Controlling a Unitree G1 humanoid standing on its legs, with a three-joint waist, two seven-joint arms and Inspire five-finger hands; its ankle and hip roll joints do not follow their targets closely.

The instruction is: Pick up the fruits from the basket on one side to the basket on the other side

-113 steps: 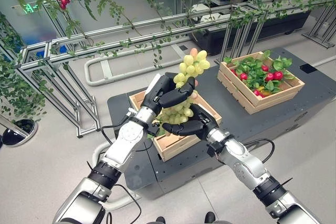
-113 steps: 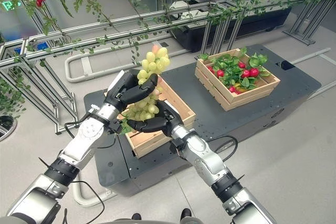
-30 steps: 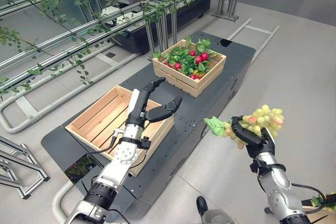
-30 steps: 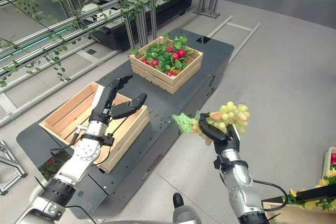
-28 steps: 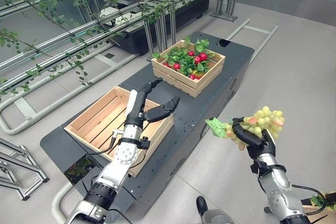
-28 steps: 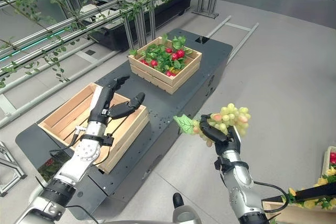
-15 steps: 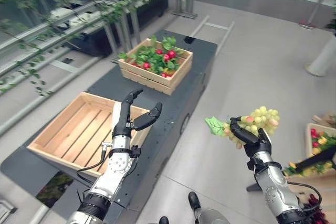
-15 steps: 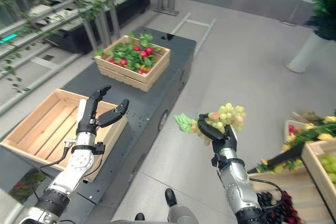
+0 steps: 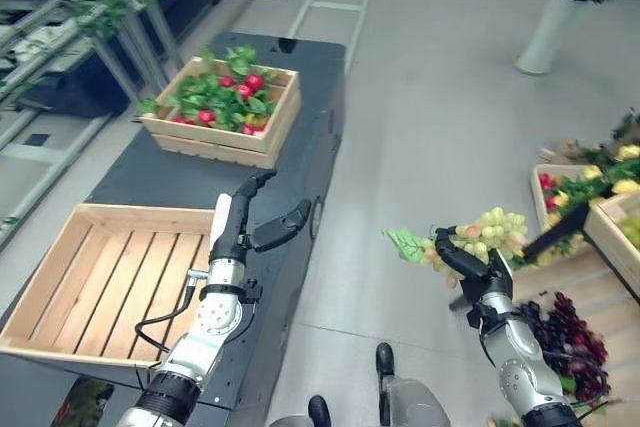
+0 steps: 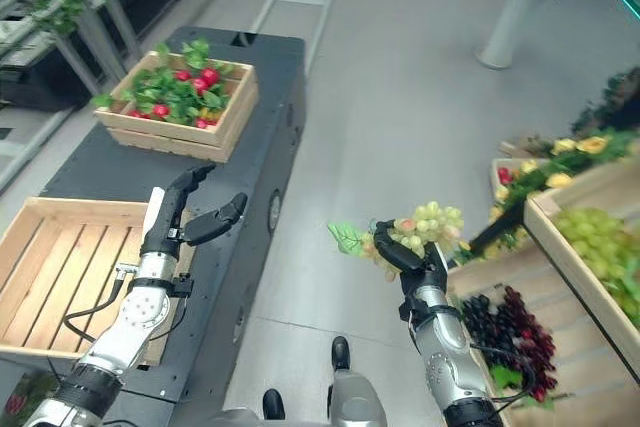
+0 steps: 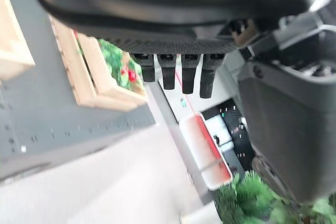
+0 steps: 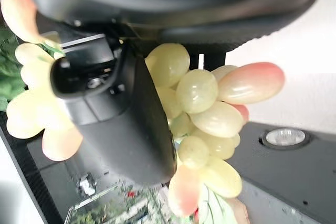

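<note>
A bunch of green grapes (image 9: 495, 228) with a leaf is held up over the grey floor, right of the black cart (image 9: 318, 137). My right hand (image 9: 476, 273) is shut on it; in the right wrist view the thumb (image 12: 123, 116) curls round the grapes (image 12: 202, 106). Above the right rim of the empty wooden crate (image 9: 100, 287) hovers my left hand (image 9: 234, 238), open, with straight fingers (image 11: 173, 72) and nothing in it. At the far right stands a crate (image 10: 575, 272) with green grapes in it.
A crate of red fruits and leaves (image 9: 222, 107) sits at the cart's far end. Dark grapes (image 9: 562, 335) and a box of red and yellow fruit (image 9: 560, 187) lie at the right. A white planter (image 9: 550, 32) stands beyond.
The camera has swung right, bringing the right-hand crates into view. Both hands earlier held the grapes over the empty crate; now the right hand alone holds them, off the cart.
</note>
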